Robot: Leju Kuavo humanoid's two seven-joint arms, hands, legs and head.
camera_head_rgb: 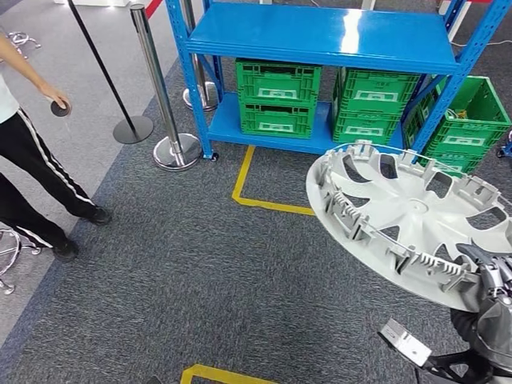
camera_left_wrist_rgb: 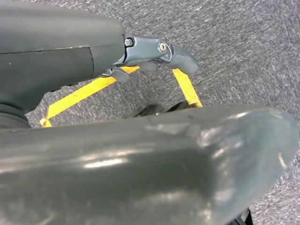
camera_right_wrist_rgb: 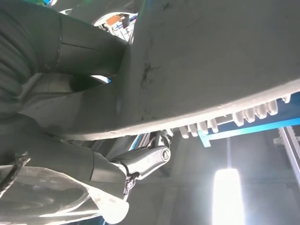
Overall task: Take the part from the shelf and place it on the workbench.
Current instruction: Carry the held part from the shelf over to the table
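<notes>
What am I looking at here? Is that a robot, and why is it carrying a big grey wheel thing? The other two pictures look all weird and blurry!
Yes, it is a walking robot with two arms and hands. The big picture is what it sees from up high, looking down at a grey carpet. Its right hand holds a round grey wheel cover, the part it must carry to a workbench. Behind it stands a blue shelf with green crates, and a person stands at the left. The other two pictures come from cameras on the robot's wrists, so they are very close and tilted. One shows the left hand holding nothing, above yellow floor tape. The other shows the wheel cover's underside.
</notes>
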